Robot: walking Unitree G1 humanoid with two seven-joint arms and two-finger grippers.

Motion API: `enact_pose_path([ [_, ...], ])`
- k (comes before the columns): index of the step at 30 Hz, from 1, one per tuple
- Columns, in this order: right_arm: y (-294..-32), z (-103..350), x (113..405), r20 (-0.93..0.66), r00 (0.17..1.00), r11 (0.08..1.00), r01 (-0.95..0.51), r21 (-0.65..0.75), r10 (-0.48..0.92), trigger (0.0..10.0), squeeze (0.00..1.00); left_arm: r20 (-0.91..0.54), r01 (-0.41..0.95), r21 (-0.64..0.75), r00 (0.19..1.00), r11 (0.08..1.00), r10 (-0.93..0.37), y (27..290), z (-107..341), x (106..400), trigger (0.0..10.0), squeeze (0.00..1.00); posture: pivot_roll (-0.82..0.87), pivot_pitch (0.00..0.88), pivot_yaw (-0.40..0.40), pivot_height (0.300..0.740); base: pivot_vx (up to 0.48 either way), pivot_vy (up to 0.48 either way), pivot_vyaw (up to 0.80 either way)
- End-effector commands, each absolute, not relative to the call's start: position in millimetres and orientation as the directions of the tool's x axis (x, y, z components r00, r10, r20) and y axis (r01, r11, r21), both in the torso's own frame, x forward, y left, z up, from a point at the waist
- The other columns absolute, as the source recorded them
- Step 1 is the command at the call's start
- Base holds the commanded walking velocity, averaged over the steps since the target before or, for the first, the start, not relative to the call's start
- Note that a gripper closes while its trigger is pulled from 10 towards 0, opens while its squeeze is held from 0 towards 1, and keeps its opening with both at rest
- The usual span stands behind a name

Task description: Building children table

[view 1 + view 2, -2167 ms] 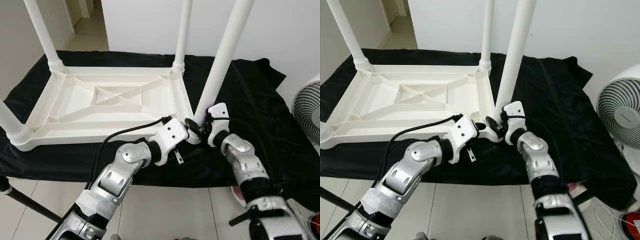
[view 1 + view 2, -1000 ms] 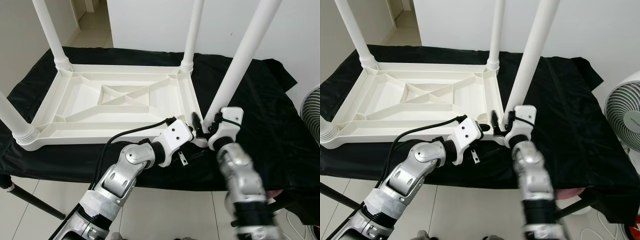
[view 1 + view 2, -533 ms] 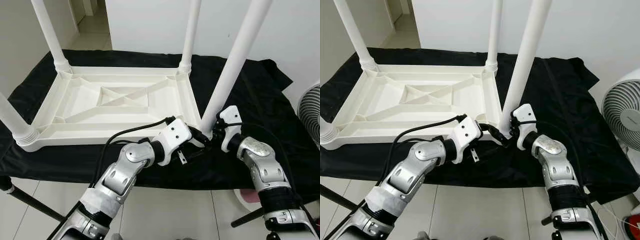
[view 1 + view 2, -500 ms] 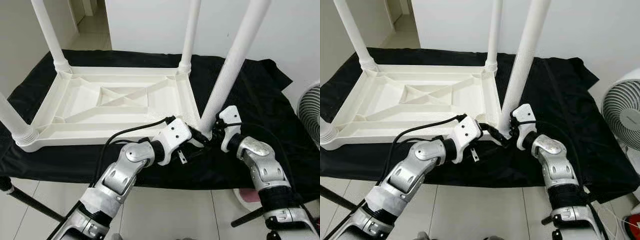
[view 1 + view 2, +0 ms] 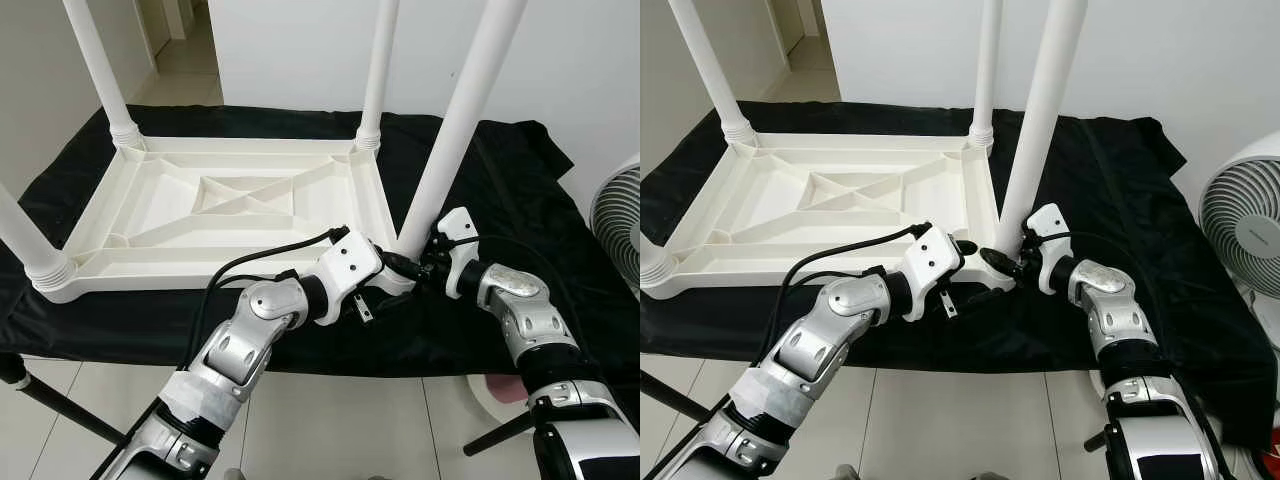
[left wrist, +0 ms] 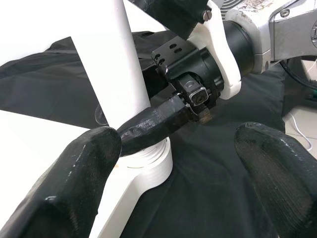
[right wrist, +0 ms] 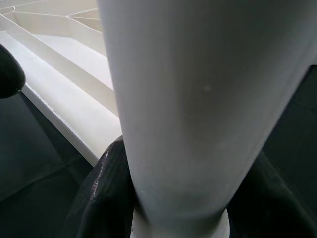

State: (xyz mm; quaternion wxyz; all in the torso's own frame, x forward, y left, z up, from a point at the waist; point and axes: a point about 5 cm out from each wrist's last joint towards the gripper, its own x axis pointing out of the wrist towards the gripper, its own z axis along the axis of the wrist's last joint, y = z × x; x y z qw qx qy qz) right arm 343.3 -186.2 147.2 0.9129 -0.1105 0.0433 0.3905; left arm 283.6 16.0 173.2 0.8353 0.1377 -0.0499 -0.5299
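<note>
The white children table [image 5: 220, 205] lies upside down on a black cloth [image 5: 500, 200] that covers the bench, its ribbed underside facing up. Three legs stand at the corners at about 11 o'clock [image 5: 100, 70], 1 o'clock [image 5: 378, 70] and 8 o'clock [image 5: 25, 240] of the top. The fourth leg [image 5: 455, 120] stands at the corner near 4 o'clock, leaning a little to the right toward its upper end. The right hand [image 5: 1012, 262] is at the foot of this leg; in the right wrist view its two black fingers [image 7: 106, 191] lie on both sides of the white tube and pinch it just above the ringed collar [image 6: 148, 166]. The left hand [image 5: 395, 268] reaches the same corner from 7 o'clock, and its fingers [image 6: 74, 183] are spread wide short of the collar, with one tip close to the white corner, but I cannot tell if it touches. A white fan [image 5: 1240, 215] stands at 3 o'clock, beside the bench.
</note>
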Motion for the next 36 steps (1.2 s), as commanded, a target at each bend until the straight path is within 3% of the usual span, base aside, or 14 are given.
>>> enact_pose_path([
  [1,-178.4,136.8,339.9,-0.175,0.651,0.640,-0.759,-0.118,0.739,0.0,0.00,-0.066,0.869,0.284,0.438,0.404,-0.896,18.0,172.3,284.7,10.0,0.00,-0.13,0.024,0.022,0.740,0.000,0.000,0.00],
  [6,-179.2,134.4,338.5,-0.151,0.652,0.644,-0.758,-0.100,0.743,0.0,0.00,-0.065,0.871,0.280,0.436,0.403,-0.897,17.3,171.6,283.7,10.0,0.00,-0.14,0.027,0.023,0.740,0.000,0.000,0.00],
  [7,-179.7,134.3,339.8,-0.153,0.671,0.662,-0.741,-0.112,0.726,7.7,0.00,-0.064,0.872,0.278,0.435,0.403,-0.898,16.9,171.7,283.3,10.0,0.00,-0.14,0.031,0.021,0.740,0.000,0.000,0.00],
  [9,-180.1,134.1,340.8,-0.156,0.684,0.674,-0.729,-0.121,0.713,7.7,0.00,-0.064,0.873,0.277,0.434,0.402,-0.899,16.7,171.7,283.2,10.0,0.00,-0.14,0.031,0.021,0.740,0.000,0.000,0.00],
  [10,-179.6,132.9,341.5,-0.171,0.700,0.688,-0.713,-0.133,0.693,10.0,0.00,-0.064,0.873,0.276,0.434,0.402,-0.899,16.3,171.6,283.1,10.0,0.00,-0.14,0.031,0.021,0.740,0.000,0.000,0.00],
  [12,-179.6,132.9,341.5,-0.171,0.700,0.688,-0.713,-0.133,0.693,10.0,0.00,-0.064,0.873,0.276,0.434,0.402,-0.899,16.3,171.6,283.1,10.0,0.00,-0.14,0.031,0.021,0.740,0.000,0.000,0.00],
  [13,-174.6,131.1,342.9,-0.178,0.769,0.753,-0.638,-0.159,0.614,10.0,0.00,-0.064,0.874,0.273,0.434,0.403,-0.899,15.7,170.9,281.9,10.0,0.00,-0.14,0.044,0.010,0.740,0.000,0.000,0.00],
  [15,-174.6,131.1,342.9,-0.178,0.769,0.753,-0.638,-0.159,0.614,10.0,0.00,-0.064,0.874,0.273,0.434,0.403,-0.899,15.7,170.9,281.9,10.0,0.00,-0.14,0.044,0.010,0.740,0.000,0.000,0.00],
  [17,-163.9,132.9,340.2,-0.145,0.826,0.815,-0.562,-0.142,0.544,10.0,0.00,-0.064,0.874,0.269,0.436,0.405,-0.898,15.7,170.1,280.6,10.0,0.00,-0.14,0.045,0.008,0.740,0.000,0.000,0.00],
  [22,-157.0,135.2,337.8,-0.123,0.856,0.845,-0.516,-0.139,0.502,10.0,0.00,-0.065,0.874,0.266,0.437,0.406,-0.897,16.2,169.3,280.1,10.0,0.00,-0.14,0.046,0.005,0.740,0.000,0.000,0.00],
  [26,-142.9,137.0,331.8,-0.086,0.941,0.939,-0.334,-0.086,0.327,10.0,0.00,-0.068,0.876,0.263,0.436,0.405,-0.897,16.4,167.5,278.6,10.0,0.00,-0.14,0.044,0.002,0.740,0.000,0.000,0.00],
  [28,-138.6,133.6,320.4,-0.064,0.995,0.993,-0.083,-0.079,0.078,10.0,0.00,-0.070,0.879,0.262,0.430,0.399,-0.900,15.0,166.4,277.5,10.0,0.00,-0.15,0.038,-0.004,0.740,0.000,0.000,0.00],
  [30,-137.0,127.9,309.9,-0.063,0.996,0.995,0.062,-0.075,-0.067,10.0,0.00,-0.071,0.879,0.265,0.428,0.397,-0.901,14.5,166.3,278.1,10.0,0.00,-0.15,0.038,-0.004,0.740,0.000,0.000,0.00],
  [36,-141.5,128.3,309.7,-0.069,0.992,0.993,0.102,-0.058,-0.106,10.0,0.00,-0.072,0.878,0.268,0.429,0.397,-0.900,15.3,166.3,279.1,10.0,0.00,-0.15,0.029,-0.003,0.740,0.000,0.000,0.00],
])
